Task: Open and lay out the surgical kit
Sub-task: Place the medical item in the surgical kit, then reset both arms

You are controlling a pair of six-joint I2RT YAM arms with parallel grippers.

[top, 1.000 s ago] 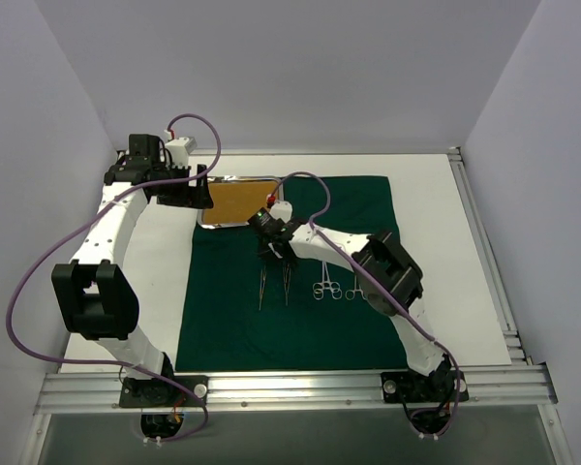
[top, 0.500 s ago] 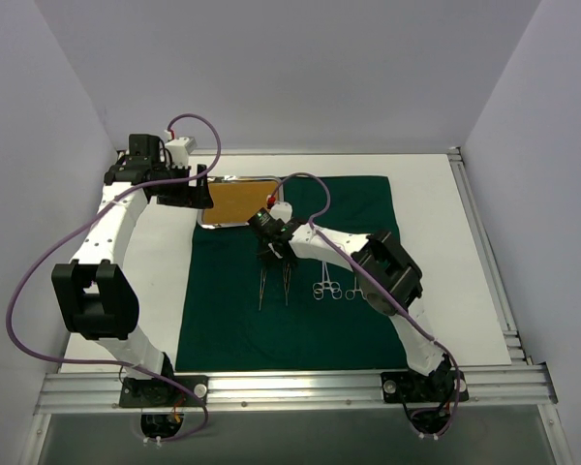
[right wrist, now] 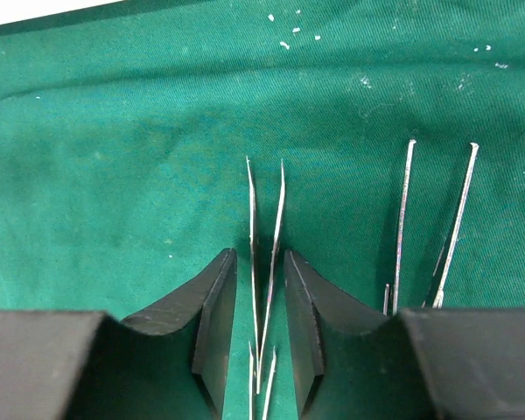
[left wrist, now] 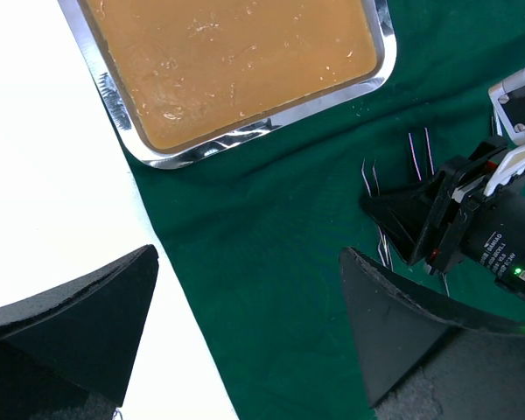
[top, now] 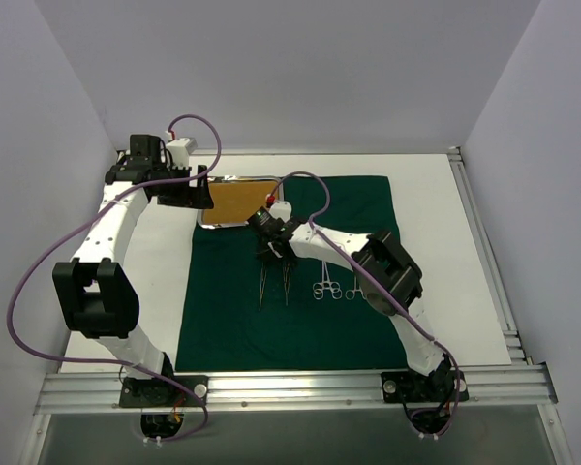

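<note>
Surgical kit (top: 300,310) spread on green cloth (top: 223,329); right tool (right wrist: 258,258) narrowly parted astride tweezers (right wrist: 278,201); left tool (left wrist: 249,252) wide, empty

Left gripper (left wrist: 249,254) gapes wide, arm reaching forward — right gripper (right wrist: 260,262) low, jaws narrowly parted.

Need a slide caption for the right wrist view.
Right gripper, jaws narrowly apart, straddles tweezers on green cloth; second tweezers alongside.
</note>
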